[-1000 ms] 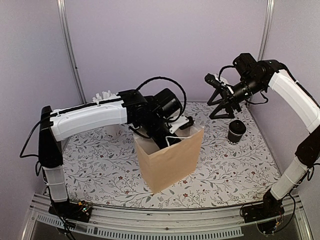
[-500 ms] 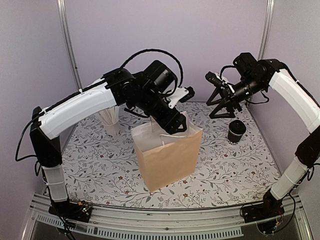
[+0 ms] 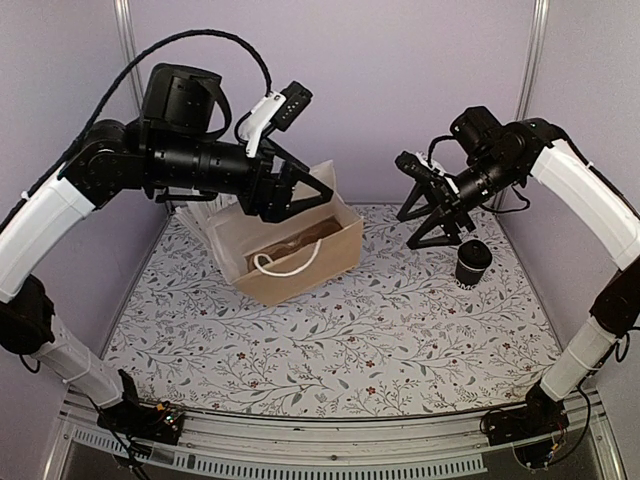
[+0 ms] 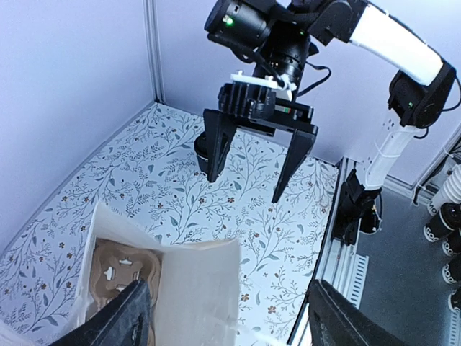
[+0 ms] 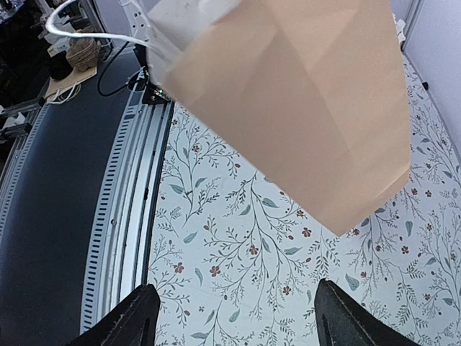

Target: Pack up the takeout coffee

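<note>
A brown paper bag [image 3: 320,265] leans over on the flowery table [image 3: 380,340]. A brown cardboard cup tray [image 4: 119,268] sits inside.

The takeout coffee [image 3: 473,263] is standing upright at the far right of the desk [image 3: 400,340], toward the back corner. It's a small black cup, its round black lid [image 3: 474,250] sitting on top, a faint pale mark showing on its side.

Tan bag [image 3: 262,240] with a white cord handle [image 3: 285,270]; black cup [image 3: 472,265]; white cloth [image 3: 380,335] printed with grey-green leaves (small red flowers dotted between).
</note>
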`<move>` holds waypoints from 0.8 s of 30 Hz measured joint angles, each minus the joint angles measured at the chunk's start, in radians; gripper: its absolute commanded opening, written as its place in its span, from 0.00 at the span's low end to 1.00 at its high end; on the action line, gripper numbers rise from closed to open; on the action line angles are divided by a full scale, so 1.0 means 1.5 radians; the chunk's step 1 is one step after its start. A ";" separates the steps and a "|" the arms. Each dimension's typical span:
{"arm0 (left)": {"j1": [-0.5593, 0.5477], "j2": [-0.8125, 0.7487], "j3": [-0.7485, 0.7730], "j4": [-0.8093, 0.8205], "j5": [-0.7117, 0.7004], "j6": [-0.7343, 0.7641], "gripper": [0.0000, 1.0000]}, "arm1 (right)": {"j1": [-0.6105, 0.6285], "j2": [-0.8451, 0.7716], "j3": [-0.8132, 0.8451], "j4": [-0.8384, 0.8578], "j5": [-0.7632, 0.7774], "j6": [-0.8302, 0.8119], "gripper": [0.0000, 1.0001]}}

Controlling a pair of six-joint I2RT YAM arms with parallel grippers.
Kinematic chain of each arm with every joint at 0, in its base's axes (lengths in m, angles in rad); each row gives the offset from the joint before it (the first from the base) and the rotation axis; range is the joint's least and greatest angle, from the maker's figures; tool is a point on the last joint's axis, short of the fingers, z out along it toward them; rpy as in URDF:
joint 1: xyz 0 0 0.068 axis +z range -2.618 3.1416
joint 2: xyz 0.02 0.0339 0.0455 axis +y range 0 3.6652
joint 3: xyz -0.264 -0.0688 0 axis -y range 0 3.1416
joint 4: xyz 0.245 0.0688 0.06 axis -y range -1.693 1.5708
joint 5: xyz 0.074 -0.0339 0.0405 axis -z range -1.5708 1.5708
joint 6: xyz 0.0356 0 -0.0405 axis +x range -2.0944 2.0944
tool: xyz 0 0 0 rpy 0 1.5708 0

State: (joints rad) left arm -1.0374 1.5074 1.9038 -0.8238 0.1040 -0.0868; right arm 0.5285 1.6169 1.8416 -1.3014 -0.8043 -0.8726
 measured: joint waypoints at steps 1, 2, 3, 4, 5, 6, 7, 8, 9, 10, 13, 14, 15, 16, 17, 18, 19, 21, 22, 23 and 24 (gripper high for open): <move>0.002 -0.018 -0.019 0.010 -0.002 -0.001 0.76 | 0.006 0.000 0.000 0.000 0.000 -0.003 0.77; 0.005 -0.031 -0.034 0.020 -0.003 -0.003 0.76 | 0.010 0.000 0.001 -0.001 -0.001 -0.004 0.77; 0.007 -0.036 -0.041 0.026 -0.003 -0.003 0.76 | 0.013 0.000 0.002 -0.001 -0.002 -0.005 0.77; 0.011 -0.036 -0.049 0.035 -0.003 -0.004 0.76 | 0.017 0.001 0.006 -0.001 -0.002 -0.006 0.77; 0.013 -0.032 -0.053 0.041 -0.003 -0.005 0.75 | 0.020 0.003 0.013 -0.002 -0.002 -0.007 0.77; 0.016 -0.023 -0.057 0.048 -0.002 -0.005 0.75 | 0.023 0.005 0.021 -0.002 -0.003 -0.008 0.77; 0.018 -0.015 -0.060 0.050 -0.002 -0.005 0.75 | 0.025 0.006 0.026 -0.002 -0.004 -0.010 0.77; 0.021 -0.004 -0.061 0.053 0.000 -0.004 0.74 | 0.027 0.007 0.032 -0.002 -0.005 -0.010 0.77; 0.023 0.006 -0.062 0.053 0.000 -0.002 0.74 | 0.031 0.007 0.036 -0.001 -0.009 -0.012 0.76; 0.027 0.016 -0.063 0.053 0.000 -0.001 0.74 | 0.035 0.007 0.038 -0.001 -0.014 -0.013 0.76; 0.041 0.036 -0.068 0.052 -0.003 0.004 0.75 | 0.053 0.011 0.039 0.000 -0.024 -0.015 0.76; 0.045 0.037 -0.069 0.052 -0.005 0.005 0.75 | 0.062 0.014 0.039 0.001 -0.024 -0.016 0.76; 0.049 0.038 -0.069 0.052 -0.007 0.006 0.75 | 0.071 0.019 0.039 0.002 -0.025 -0.016 0.76; 0.052 0.037 -0.069 0.052 -0.008 0.007 0.75 | 0.081 0.025 0.040 0.004 -0.024 -0.016 0.76; 0.053 0.036 -0.067 0.052 -0.011 0.008 0.75 | 0.089 0.032 0.040 0.006 -0.024 -0.016 0.76; 0.054 0.034 -0.067 0.052 -0.013 0.009 0.76 | 0.095 0.038 0.040 0.006 -0.023 -0.016 0.76; 0.054 0.029 -0.067 0.052 -0.020 0.010 0.79 | 0.100 0.048 0.044 0.007 -0.023 -0.016 0.76; 0.054 0.015 -0.067 0.052 -0.044 0.012 0.84 | 0.107 0.066 0.053 0.012 -0.020 -0.016 0.75; 0.055 0.003 -0.069 0.053 -0.061 0.012 0.84 | 0.108 0.071 0.056 0.017 -0.017 -0.014 0.75; 0.057 -0.011 -0.072 0.052 -0.078 0.012 0.83 | 0.110 0.077 0.058 0.024 -0.011 -0.011 0.75; 0.063 -0.030 -0.078 0.053 -0.096 0.008 0.83 | 0.110 0.080 0.062 0.032 -0.005 -0.008 0.75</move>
State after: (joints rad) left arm -0.9432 1.4624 1.7863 -0.7448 -0.0402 -0.0750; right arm 0.6941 1.7374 1.9350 -1.2541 -0.8116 -0.8845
